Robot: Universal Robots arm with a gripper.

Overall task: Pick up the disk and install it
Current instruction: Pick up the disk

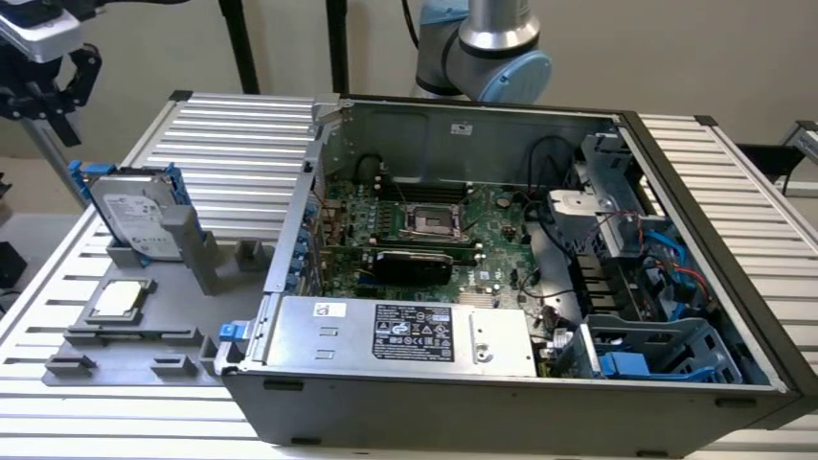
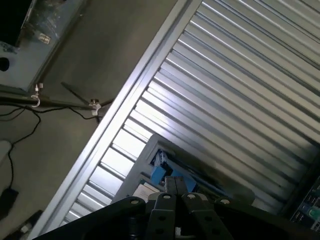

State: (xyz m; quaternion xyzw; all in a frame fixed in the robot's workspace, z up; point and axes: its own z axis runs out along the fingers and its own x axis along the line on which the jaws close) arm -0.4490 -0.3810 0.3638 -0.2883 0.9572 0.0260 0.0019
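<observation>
Gripper (image 1: pixel 49 94): at the exterior view's far left, up above the edge of the slatted table (image 1: pixel 243 134). Its two fingers (image 2: pixel 168 192) are pressed together with nothing between them.
Disk (image 1: pixel 134 216): below the gripper and clear of it — standing on edge, leaning slightly, white label facing out, blue rails along both long sides. In the wrist view its blue rail sits just past the fingertips.
Holder (image 1: pixel 194 251): grey upright bracket around the disk's lower part, beneath the gripper.
Fixture plate (image 1: pixel 128 359): grey, flat on the slats, carrying the holder; farther from the gripper than the disk.
CPU chip (image 1: pixel 118 299): small silver square lying flat in a recess of the plate, beyond the disk from the gripper.
Computer case (image 1: pixel 511 417): open-sided, lying on the table well apart from the gripper, toward the exterior view's right.
Inside the case: green motherboard (image 1: pixel 428 225) in the middle, a silver box with a black label (image 1: pixel 409 335) along the near wall, a blue-grey plastic bay (image 1: pixel 658 350) in the corner farthest from the gripper.
Arm (image 1: pixel 499 48): grey and light-blue joint rising behind the case.
</observation>
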